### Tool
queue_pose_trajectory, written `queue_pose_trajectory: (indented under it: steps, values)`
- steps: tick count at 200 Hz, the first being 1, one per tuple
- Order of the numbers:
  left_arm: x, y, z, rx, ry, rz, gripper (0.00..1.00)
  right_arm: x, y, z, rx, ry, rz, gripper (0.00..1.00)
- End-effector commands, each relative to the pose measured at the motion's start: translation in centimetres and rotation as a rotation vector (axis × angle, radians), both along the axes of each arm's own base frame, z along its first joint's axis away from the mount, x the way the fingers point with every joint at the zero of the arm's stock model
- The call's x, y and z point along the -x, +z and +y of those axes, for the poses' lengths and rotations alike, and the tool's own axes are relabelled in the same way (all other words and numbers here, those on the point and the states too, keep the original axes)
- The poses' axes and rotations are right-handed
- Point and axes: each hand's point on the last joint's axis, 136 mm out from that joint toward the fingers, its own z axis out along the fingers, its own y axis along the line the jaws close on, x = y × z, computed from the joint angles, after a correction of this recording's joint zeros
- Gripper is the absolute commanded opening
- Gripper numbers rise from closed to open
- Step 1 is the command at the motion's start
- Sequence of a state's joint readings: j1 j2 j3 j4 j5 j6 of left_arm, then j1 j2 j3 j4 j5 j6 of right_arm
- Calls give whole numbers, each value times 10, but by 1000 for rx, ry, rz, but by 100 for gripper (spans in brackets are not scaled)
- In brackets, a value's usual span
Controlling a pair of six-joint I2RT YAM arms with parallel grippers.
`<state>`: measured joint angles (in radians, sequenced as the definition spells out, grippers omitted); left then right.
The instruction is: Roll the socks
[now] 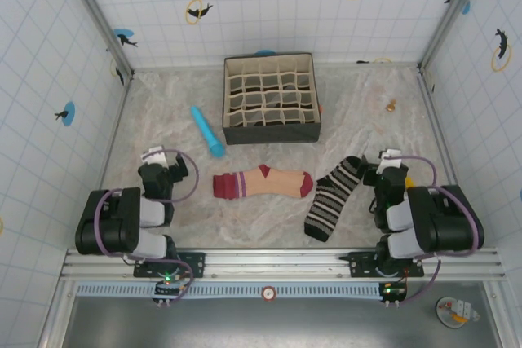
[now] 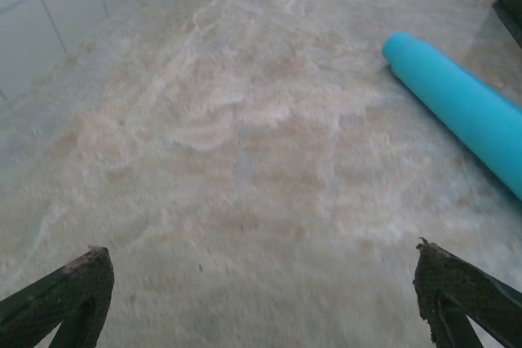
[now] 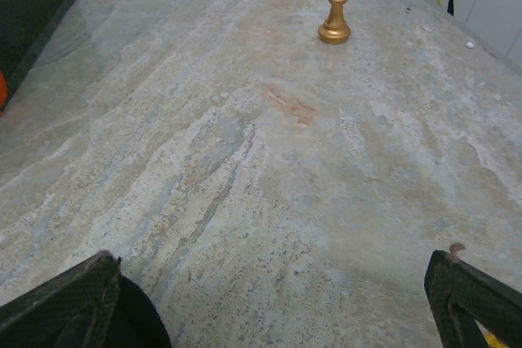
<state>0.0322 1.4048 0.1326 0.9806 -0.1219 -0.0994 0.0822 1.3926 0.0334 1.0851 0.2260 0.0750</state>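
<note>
On your left, the left gripper (image 1: 157, 156) sits low over the marbled table (image 1: 155, 112) near the left wall, its fingers spread wide with nothing between them; in the left wrist view (image 2: 261, 270) you see both dark fingertips (image 2: 86, 275) at the bottom corners with bare tabletop between. Ahead and to its right lies the blue cylinder (image 1: 208, 131), flat on the table and angled, reaching in from the right edge of the left wrist view (image 2: 457, 95). Next comes the peach sock (image 1: 265, 182), laid flat and unrolled across the near middle of the table, its striped maroon cuff toward your left arm and its maroon toe pointing right. Behind it stands the fabric divider box (image 1: 271, 97), well apart from the sock. Just beside the peach toe lies the black-and-white striped sock (image 1: 333, 197), flat and slanted, its far end near your right arm. The right gripper (image 1: 389, 159) is likewise spread fully apart and holds nothing; the right wrist view (image 3: 273, 270) shows open table between the fingers. Farther back on the right stands a gold chess piece (image 3: 335, 14), upright (image 1: 391, 105).
</note>
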Motion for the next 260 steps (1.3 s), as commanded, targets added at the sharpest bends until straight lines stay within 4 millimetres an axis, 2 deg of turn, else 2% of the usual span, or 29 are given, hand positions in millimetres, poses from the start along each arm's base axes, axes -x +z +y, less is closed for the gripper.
queue_pose_trajectory:
  steps: [1, 13, 25, 33, 48, 65, 70, 103, 130, 147, 166, 193, 215, 241, 260]
  values:
    - [-20, 19, 3, 63, 80, 77, 95, -14, 14, -2, 57, -68, 72, 99]
    - [-27, 26, -7, 132, 102, 153, 92, -20, 21, 5, 48, -75, 120, 99]
    - [-28, 38, -30, 193, 92, 212, 90, -17, 24, 16, 30, -63, 166, 99]
    - [-25, 47, -49, 217, 74, 234, 90, -15, 29, 19, 10, -80, 181, 99]
    - [-15, 62, -90, 282, 28, 270, 91, -9, 39, 38, -49, -41, 193, 99]
    - [1, 68, -131, 379, -10, 327, 91, 3, 52, 61, -113, 8, 174, 99]
    - [8, 70, -152, 401, -56, 345, 91, 8, 54, 67, -131, 25, 181, 99]
    - [50, 67, -233, 507, -177, 446, 92, 40, 55, 87, -129, 98, 297, 99]
    - [85, 56, -291, 570, -267, 509, 91, 61, 50, 88, -110, 127, 300, 99]
    - [108, 46, -327, 628, -327, 560, 87, 71, 41, 87, -119, 133, 315, 99]
    - [132, 32, -361, 704, -367, 629, 78, 78, 33, 85, -133, 126, 343, 99]
    - [165, 24, -403, 821, -429, 705, 69, 84, 26, 73, -120, 68, 366, 99]
    - [189, 15, -426, 858, -451, 765, 68, 86, 28, 70, -130, 48, 368, 99]
    - [211, -3, -438, 915, -420, 842, 65, 89, 27, 70, -154, 43, 370, 99]
    - [222, -7, -440, 941, -404, 863, 64, 90, 28, 69, -163, 36, 373, 99]
